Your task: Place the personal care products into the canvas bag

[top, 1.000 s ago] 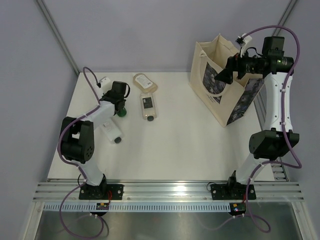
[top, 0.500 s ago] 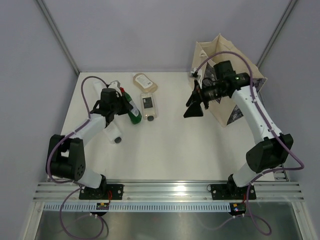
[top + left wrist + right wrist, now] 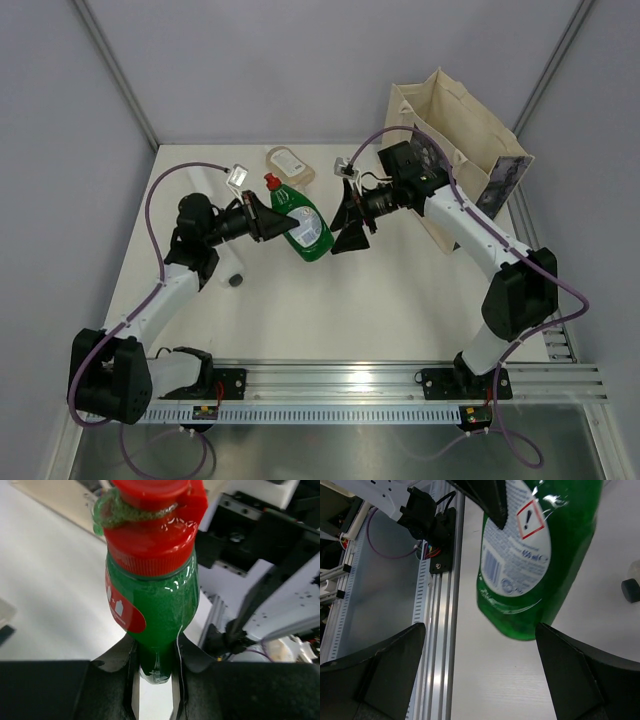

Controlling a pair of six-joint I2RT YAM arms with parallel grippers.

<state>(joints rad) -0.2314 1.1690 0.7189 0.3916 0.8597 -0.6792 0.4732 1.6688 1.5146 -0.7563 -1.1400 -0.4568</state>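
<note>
Green bottle [image 3: 306, 229], just one, held near one canvas bag [image 3: 455, 108].

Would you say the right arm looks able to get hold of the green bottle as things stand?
Probably yes: the right gripper is open and faces the base of the green bottle, which the left gripper holds up in the air; nothing shows between them.

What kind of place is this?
Probably a robot lab bench: a left arm and right arm bolted to a metal rail, grey partition walls, a white table.
</note>
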